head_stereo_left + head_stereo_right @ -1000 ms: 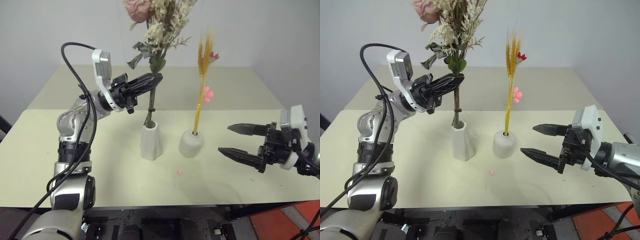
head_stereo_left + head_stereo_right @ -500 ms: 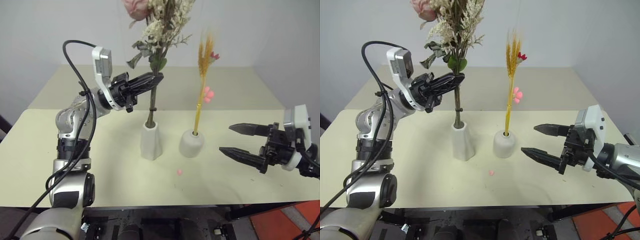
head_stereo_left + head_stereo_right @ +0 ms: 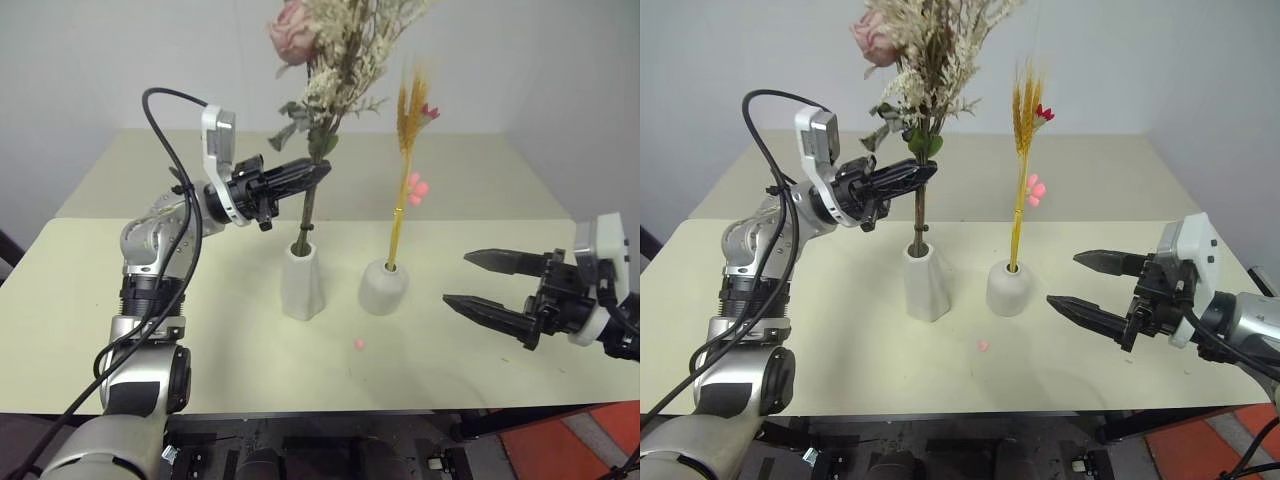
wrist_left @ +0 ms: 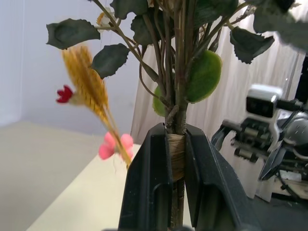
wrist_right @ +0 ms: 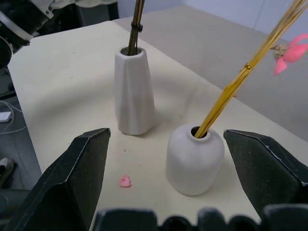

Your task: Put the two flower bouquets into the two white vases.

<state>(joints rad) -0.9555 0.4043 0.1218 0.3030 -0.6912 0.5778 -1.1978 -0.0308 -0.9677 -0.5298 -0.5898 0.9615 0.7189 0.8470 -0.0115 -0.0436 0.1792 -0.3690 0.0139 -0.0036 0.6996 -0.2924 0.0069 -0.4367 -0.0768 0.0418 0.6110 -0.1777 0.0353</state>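
Above, your bushy bunch (image 3: 335, 60) is cut off at the frame edge; its stems sit in the tall vase (image 3: 301, 281) on the pale tabletop (image 3: 120, 300), left tool (image 3: 322, 171) clamping them. The yellow spray (image 3: 405, 170) stands in the squat vase (image 3: 383, 287); right tool (image 3: 465, 279) gapes empty.

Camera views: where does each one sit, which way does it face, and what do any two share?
Head views: forward and down over the table; both arms show, left hand shut on the bushy bouquet, right hand open.
Left wrist view: along its fingers clamping the bouquet stems.
Right wrist view: between its open fingers at the tall vase and squat vase.
Shared: the yellow spray.
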